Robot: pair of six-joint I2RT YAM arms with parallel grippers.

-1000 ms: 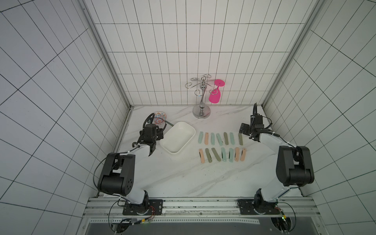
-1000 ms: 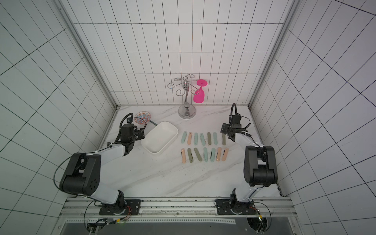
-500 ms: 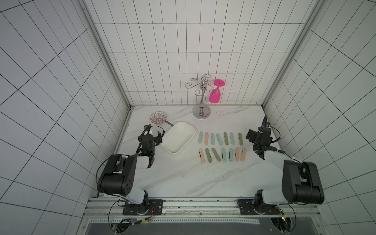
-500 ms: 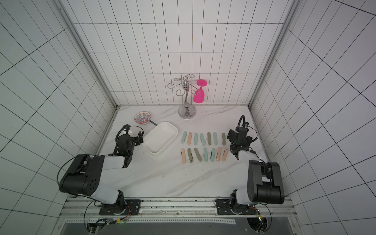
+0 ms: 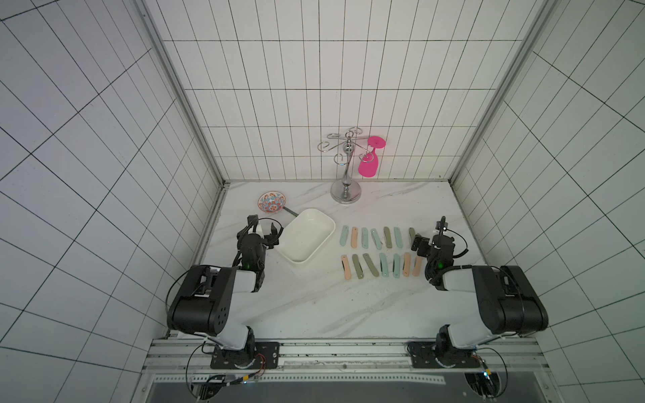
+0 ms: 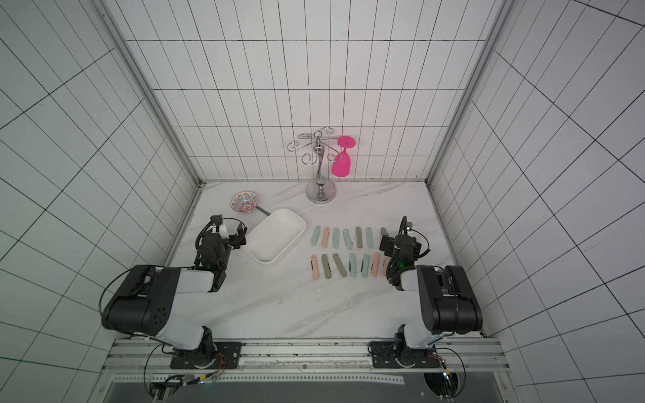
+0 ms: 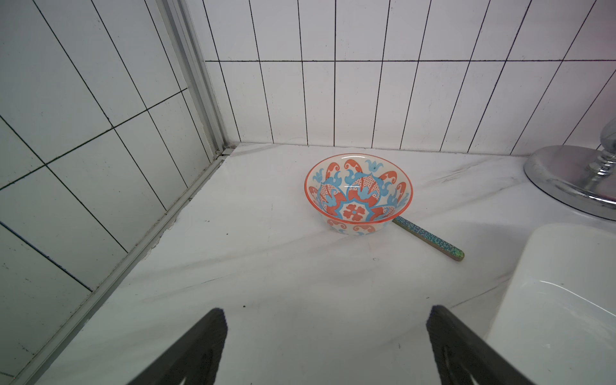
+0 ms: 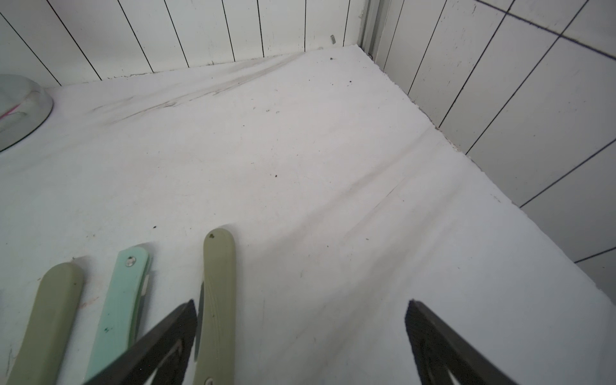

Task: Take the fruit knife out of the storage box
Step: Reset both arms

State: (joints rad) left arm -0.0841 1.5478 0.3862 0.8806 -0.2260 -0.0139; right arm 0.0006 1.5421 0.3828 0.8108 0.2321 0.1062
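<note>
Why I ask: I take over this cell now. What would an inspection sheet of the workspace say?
Surface: white marble tabletop, a few dark specks.
Job's things: storage box empty; fruit knives folded, in two rows on the tabletop beside it.
Clutter: patterned bowl with a glittery stick beside it; metal rack holding a pink glass upside down.
Grippers: left gripper by the box, jaws open, empty; right gripper by the end of the knife rows, jaws open, empty.
Cables: black loops at both wrists.
Surroundings: white tiled walls on three sides; metal rail in front.
</note>
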